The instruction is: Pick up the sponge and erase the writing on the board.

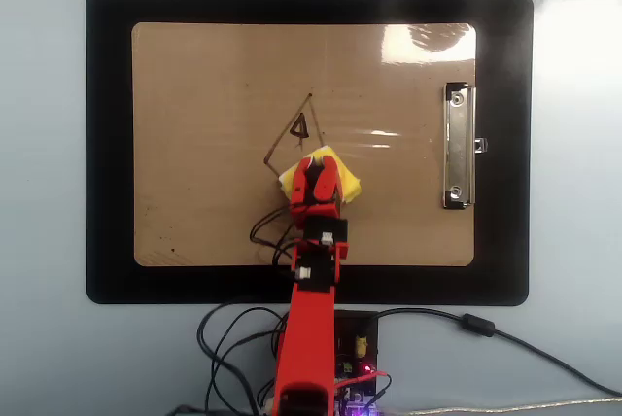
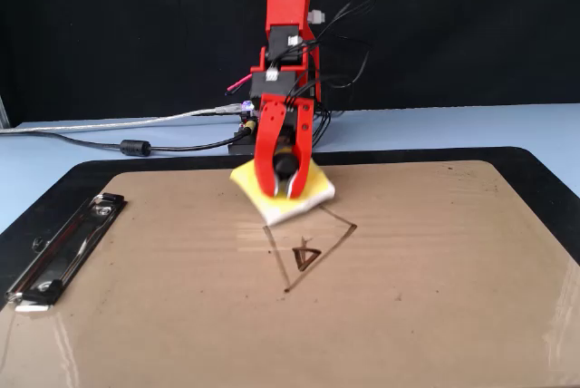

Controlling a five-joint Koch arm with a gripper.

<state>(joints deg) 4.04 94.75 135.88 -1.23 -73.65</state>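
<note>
Yellow sponge (image 2: 283, 192) is gripped by its black knob on the tan clipboard (image 1: 194, 144).
The red gripper (image 2: 281, 194) is clamped around the knob, and the sponge is pressed at the near corner of the marker kite drawing (image 2: 306, 252), on the side toward the arm's base. The silver clip (image 1: 458, 147) is seen well apart from the drawing, and a black mat (image 1: 107, 144) is seen under the clipboard.

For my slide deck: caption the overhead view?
Pincer presses sponge onto board beside writing.

Bright, even light — glare on the board (image 1: 418, 42); sponge (image 2: 283, 193) motion-blurred.
</note>
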